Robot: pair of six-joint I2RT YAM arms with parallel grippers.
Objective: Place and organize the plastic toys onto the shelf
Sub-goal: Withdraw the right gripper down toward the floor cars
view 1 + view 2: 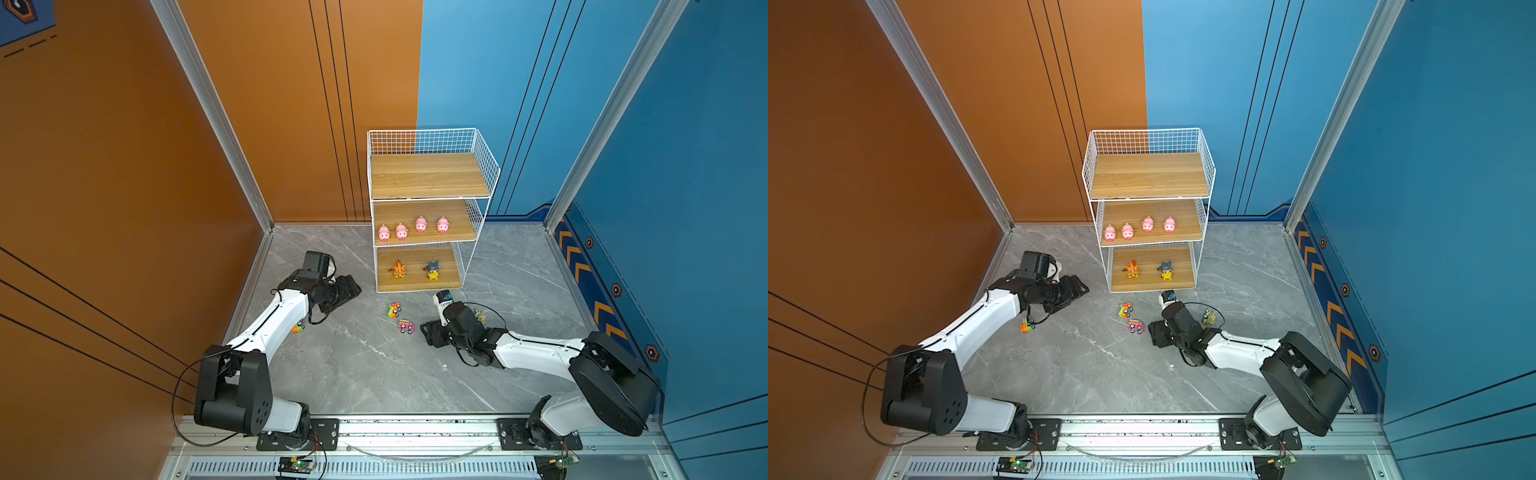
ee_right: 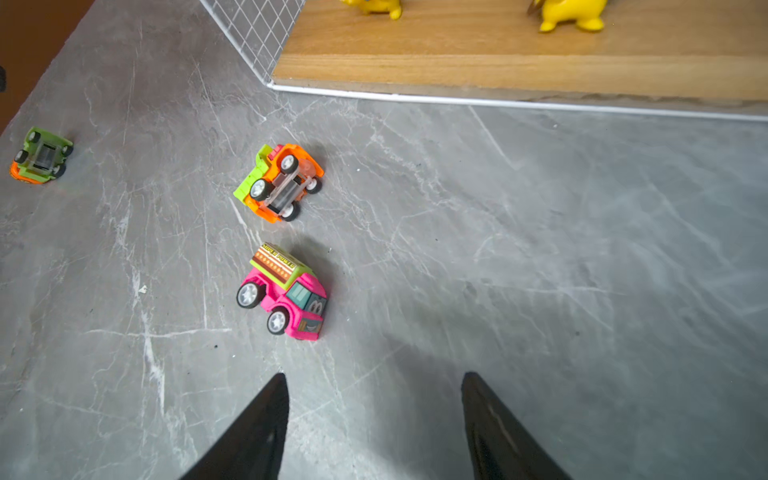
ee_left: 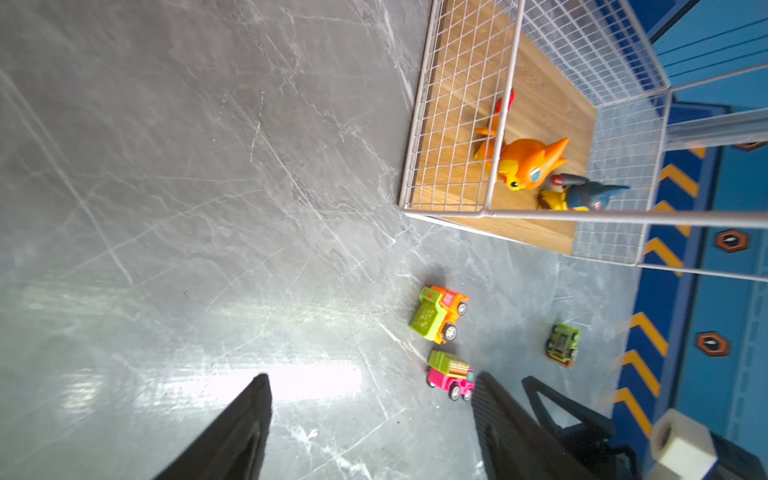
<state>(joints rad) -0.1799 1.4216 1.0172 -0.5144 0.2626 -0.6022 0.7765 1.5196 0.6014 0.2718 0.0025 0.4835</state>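
Right wrist view has the pink car point(image 2: 286, 295) standing on its wheels on the desk point(image 2: 540, 249), just ahead of the right gripper point(image 2: 376, 386) and a little off its centre line, toward one finger. That gripper is spread wide with nothing between its jaws. Beyond the pink car, farther from the gripper, the orange-and-green truck point(image 2: 280, 183) lies tipped on its side, wheels showing. A third car point(image 2: 40, 156) sits upturned well off to the side, partly under the left arm point(image 1: 274, 320) in both top views. A fourth car point(image 3: 562, 344), also upturned (its body colour is green), lies just beside the right arm point(image 1: 536, 349). The left gripper point(image 3: 372, 382) hangs wide and empty too, back from the cars.

Four pink pigs point(image 1: 421, 224) are lined up on the middle board of the shelf point(image 1: 432, 176), so I judge the pigs done and the cars the step in hand, the pink one first. The next move likely calls for the right gripper to centre on the car, drop, and close across its flanks, since it could roll at a nudge. The top board carries no toy. The bottom one holds an orange cat figure point(image 1: 399, 269) and a blue-and-yellow figure point(image 1: 433, 270).

The desk is grey, marble-veined and glossy, enclosed by an orange wall point(image 1: 124, 166) and a blue wall point(image 1: 685, 208).
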